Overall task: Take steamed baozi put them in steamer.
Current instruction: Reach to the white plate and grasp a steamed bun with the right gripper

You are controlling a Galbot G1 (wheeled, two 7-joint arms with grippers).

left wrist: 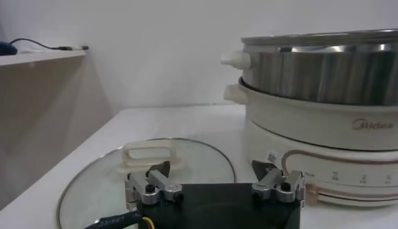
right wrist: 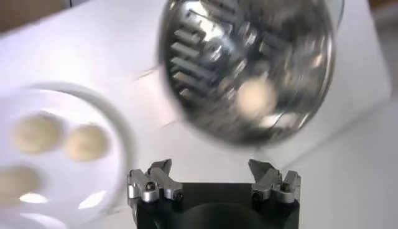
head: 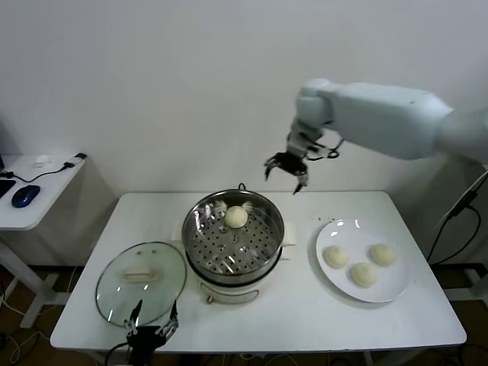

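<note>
The steamer stands mid-table, a shiny steel pot on a white base. One baozi lies on its perforated tray, toward the back; it also shows as a pale blur in the steamer in the right wrist view. Three more baozi rest on a white plate to the right. My right gripper hangs open and empty in the air behind and above the steamer's right rim. Low at the table's front left edge my left gripper stays parked, open, beside the steamer's base.
A round glass lid with a cream handle lies flat on the table left of the steamer, right in front of the left gripper. A small side table with a mouse stands at the far left. A white wall is close behind.
</note>
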